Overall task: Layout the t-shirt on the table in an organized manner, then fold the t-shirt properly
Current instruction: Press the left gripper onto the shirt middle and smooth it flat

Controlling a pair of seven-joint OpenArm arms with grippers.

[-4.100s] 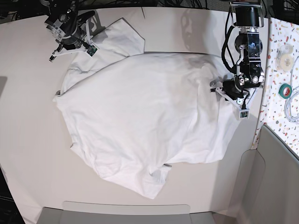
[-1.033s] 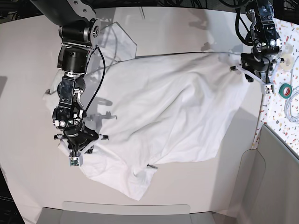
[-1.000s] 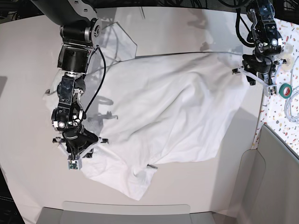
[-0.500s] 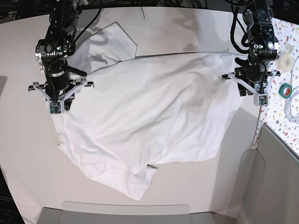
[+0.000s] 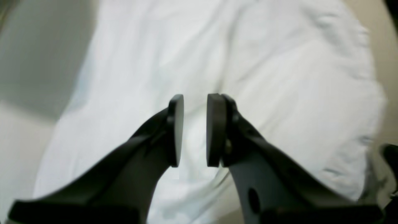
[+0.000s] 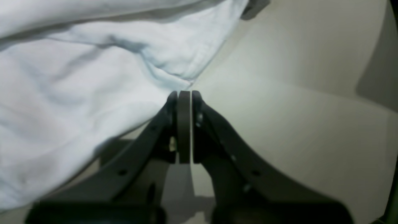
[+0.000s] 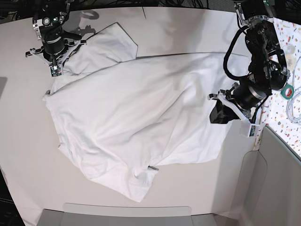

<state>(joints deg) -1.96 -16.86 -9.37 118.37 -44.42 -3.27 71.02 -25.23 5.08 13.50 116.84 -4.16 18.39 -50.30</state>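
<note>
On the pale table (image 7: 188, 23) the limp, light t-shirt (image 7: 141, 122) wants gripping by its hem corners, right gripper (image 6: 184, 127) pinched empty, left gripper (image 5: 195, 130) slightly parted, empty.

The left gripper (image 5: 195, 130) points down with its two flat pads a narrow gap apart, nothing between them. Its arm (image 7: 256, 47) bends down from above, wrist turned inward. The right gripper (image 6: 184, 127) has its pads pressed flat together, empty, hanging low under its wrist (image 7: 51, 35).
</note>
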